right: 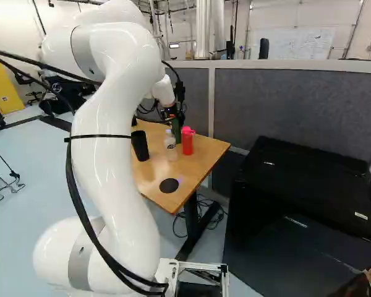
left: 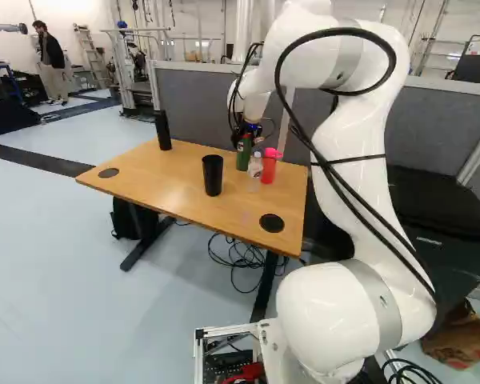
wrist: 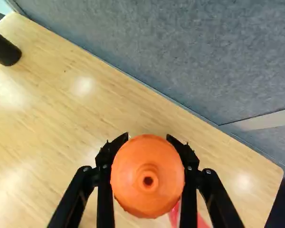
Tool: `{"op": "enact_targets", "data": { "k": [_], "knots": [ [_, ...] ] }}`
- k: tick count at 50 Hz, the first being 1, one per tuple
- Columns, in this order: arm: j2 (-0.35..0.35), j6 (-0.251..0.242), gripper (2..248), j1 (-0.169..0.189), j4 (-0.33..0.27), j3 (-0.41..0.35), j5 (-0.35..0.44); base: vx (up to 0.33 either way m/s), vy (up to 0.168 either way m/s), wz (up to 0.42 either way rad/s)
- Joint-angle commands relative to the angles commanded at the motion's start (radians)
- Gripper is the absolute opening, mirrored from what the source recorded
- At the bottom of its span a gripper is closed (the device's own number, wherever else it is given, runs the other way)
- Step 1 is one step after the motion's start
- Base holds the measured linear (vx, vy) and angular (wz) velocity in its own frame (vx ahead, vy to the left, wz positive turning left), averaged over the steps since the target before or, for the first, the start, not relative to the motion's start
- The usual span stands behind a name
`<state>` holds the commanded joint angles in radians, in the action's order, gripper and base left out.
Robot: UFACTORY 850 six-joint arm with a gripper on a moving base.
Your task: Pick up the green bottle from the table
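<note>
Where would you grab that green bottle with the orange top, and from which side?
I'd probably come straight down and grip the green bottle just below its orange cap: it stands upright, and the clear bottle and red bottle crowd its sides.

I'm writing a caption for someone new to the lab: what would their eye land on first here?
Probably the huge white arm, filling much of the left base view's right side. In the wrist view, the bright orange cap right at the gripper dominates. Next, the pinkish-red bottle beside the clear one on the wooden table.
</note>
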<state>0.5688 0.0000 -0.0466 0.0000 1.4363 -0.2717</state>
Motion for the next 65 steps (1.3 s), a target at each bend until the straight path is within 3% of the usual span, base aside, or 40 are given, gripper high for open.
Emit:
{"op": "enact_targets", "data": {
  "k": [18, 65],
  "knots": [
    [-0.027, 0.0, 24, 0.0, 0.0, -0.015, 0.0, 0.0, 0.0, 0.0],
    [-0.319, 0.0, 24, -0.006, 0.0, -0.261, 0.0, 0.0, 0.0, 0.0]
  ]
}}
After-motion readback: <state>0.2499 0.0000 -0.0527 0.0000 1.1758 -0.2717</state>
